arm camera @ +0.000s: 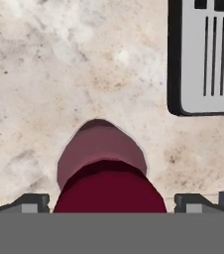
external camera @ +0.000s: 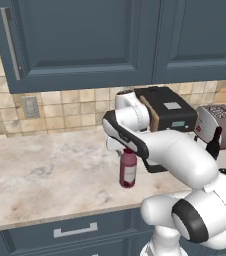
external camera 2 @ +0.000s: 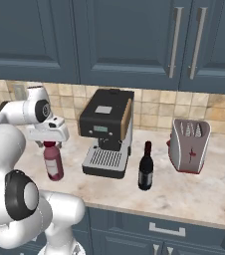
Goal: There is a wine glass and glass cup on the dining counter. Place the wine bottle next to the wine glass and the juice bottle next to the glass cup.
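Note:
The juice bottle [external camera: 128,171] [external camera 2: 53,162], maroon with a white label, stands upright on the marbled kitchen worktop [external camera: 45,170], left of the coffee machine. My gripper [external camera: 127,150] [external camera 2: 50,144] [arm camera: 111,201] hangs straight above it, open, with one finger on each side of the dark red cap [arm camera: 109,191] and a small gap on both sides. The wine bottle [external camera 2: 145,167] [external camera: 215,142], dark with a long neck, stands between the coffee machine and the toaster. The wine glass, the glass cup and the dining counter are out of view.
A black coffee machine [external camera 2: 107,132] [external camera: 167,112] stands against the tiled wall, its drip tray [arm camera: 208,54] close to the juice bottle. A grey toaster [external camera 2: 189,144] is at the right. Blue wall cabinets [external camera 2: 124,35] hang overhead. Bare worktop stretches to the left.

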